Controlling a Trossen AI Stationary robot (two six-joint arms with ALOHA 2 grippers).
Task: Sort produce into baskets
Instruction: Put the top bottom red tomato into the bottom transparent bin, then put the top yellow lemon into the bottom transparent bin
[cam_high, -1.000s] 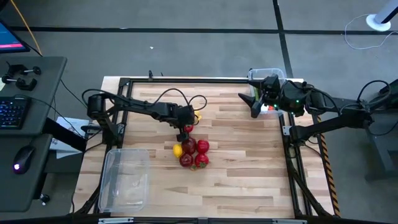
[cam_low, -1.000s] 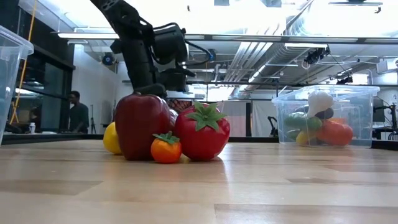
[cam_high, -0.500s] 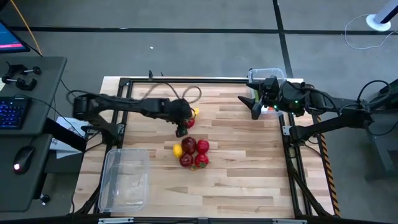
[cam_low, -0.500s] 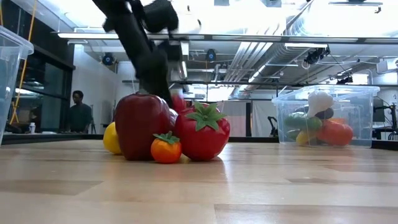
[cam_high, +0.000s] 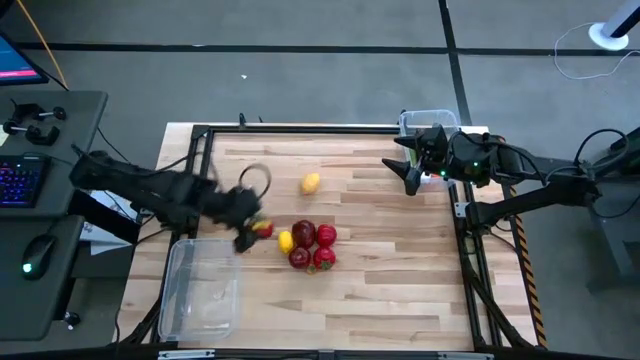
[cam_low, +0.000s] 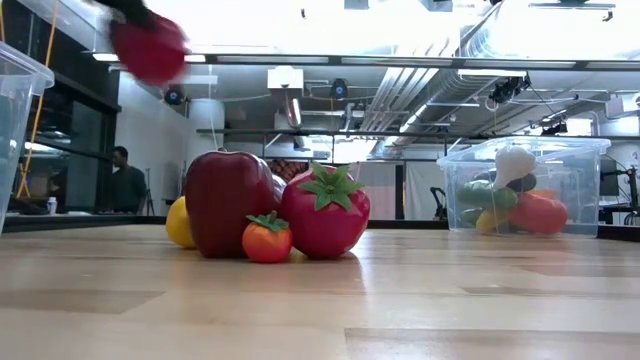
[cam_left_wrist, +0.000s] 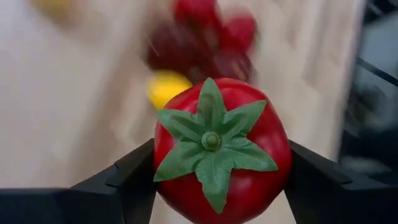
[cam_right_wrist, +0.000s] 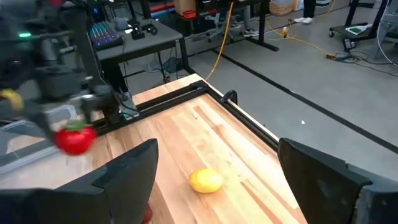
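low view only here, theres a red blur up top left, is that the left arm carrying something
Observer: Yes. The left gripper is shut on a red tomato with a green leafy cap.
Operator: where is it over the table
Observer: In the high view it is just beyond the empty clear bin, left of the fruit pile.
Operator: anything loose i cant see
Observer: A lone lemon lies apart, behind the pile.
Operator: right arm
Observer: The right gripper waits open by the filled bin.
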